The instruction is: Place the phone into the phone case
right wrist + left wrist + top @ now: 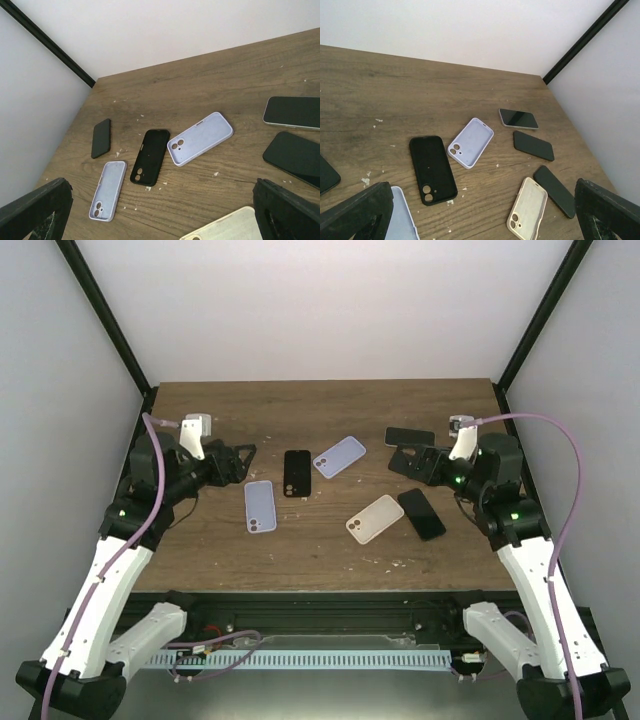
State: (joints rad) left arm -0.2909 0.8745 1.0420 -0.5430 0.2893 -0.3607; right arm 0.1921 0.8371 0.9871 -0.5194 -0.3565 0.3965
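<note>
Several empty phone cases lie open side up on the wooden table: a black case (296,472) (432,169) (150,156), a lavender case (339,456) (471,142) (200,138), a second lavender case (260,506) (108,190) and a cream case (375,518) (527,202). Dark phones lie at the right: one (422,513) (555,184) beside the cream case, one screen-up (410,436) (518,118) (292,112) further back. My left gripper (240,462) (480,220) hovers open and empty left of the black case. My right gripper (400,460) (160,215) hovers open and empty above another dark phone (533,145) (295,152).
One more dark phone (101,138) (326,175) lies near the left gripper, hidden under it in the top view. White crumbs dot the wood. White walls and black frame posts (530,325) close in the table on three sides.
</note>
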